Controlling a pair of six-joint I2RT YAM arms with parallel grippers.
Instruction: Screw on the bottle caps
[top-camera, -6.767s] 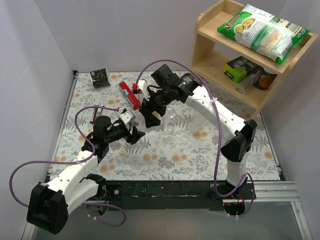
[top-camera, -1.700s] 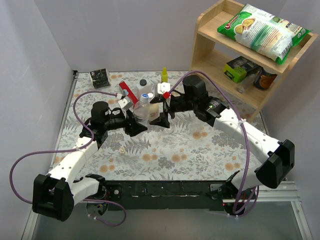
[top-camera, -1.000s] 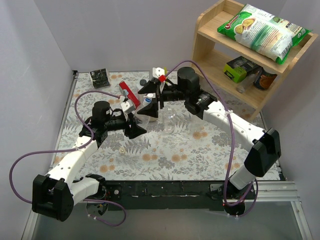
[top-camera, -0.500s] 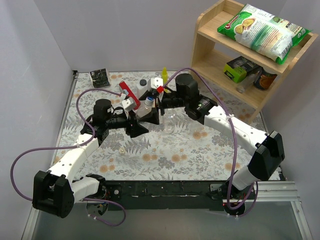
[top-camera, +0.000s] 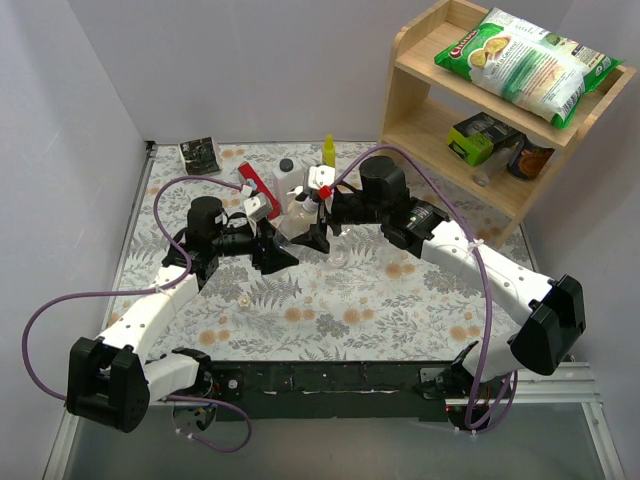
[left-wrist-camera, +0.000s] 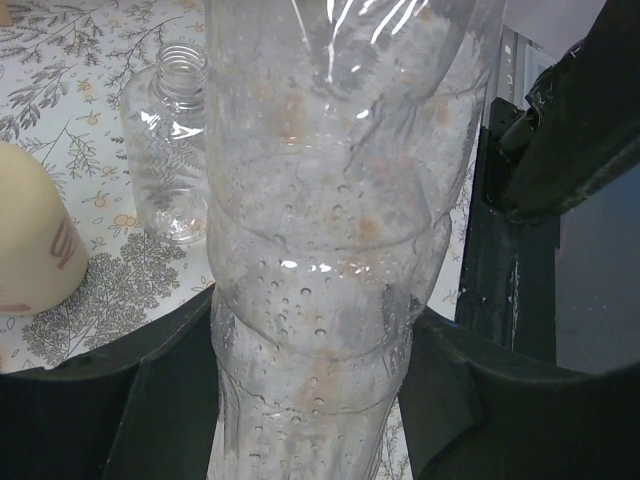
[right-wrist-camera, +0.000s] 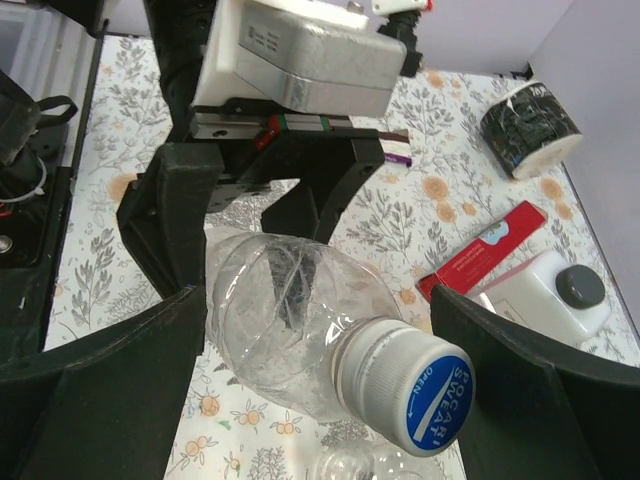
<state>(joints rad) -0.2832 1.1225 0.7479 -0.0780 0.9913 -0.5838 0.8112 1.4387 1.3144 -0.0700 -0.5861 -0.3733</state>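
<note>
My left gripper (left-wrist-camera: 310, 330) is shut on a clear bottle (left-wrist-camera: 330, 200) and holds it tilted above the table. In the top view the left gripper (top-camera: 272, 248) and the bottle (top-camera: 293, 225) are at mid-table. A blue cap (right-wrist-camera: 432, 398) sits on its neck. My right gripper (right-wrist-camera: 315, 300) is open, its fingers (right-wrist-camera: 110, 400) standing wide on either side of the bottle's capped end without clamping it; in the top view the right gripper (top-camera: 312, 228) is beside the bottle. A second clear bottle (left-wrist-camera: 175, 150) stands uncapped nearby. A pale cap (top-camera: 243, 297) lies on the table.
A white bottle with a black lid (right-wrist-camera: 560, 290), a red box (right-wrist-camera: 485, 250), a slim yellow bottle (top-camera: 328, 150) and a black tape roll (right-wrist-camera: 530, 125) stand at the back. A beige pump bottle (left-wrist-camera: 30, 240) is close by. A wooden shelf (top-camera: 470, 100) is at the right.
My right gripper rose a little and now straddles the bottle's capped end. My left gripper kept hold of the bottle and barely moved.
</note>
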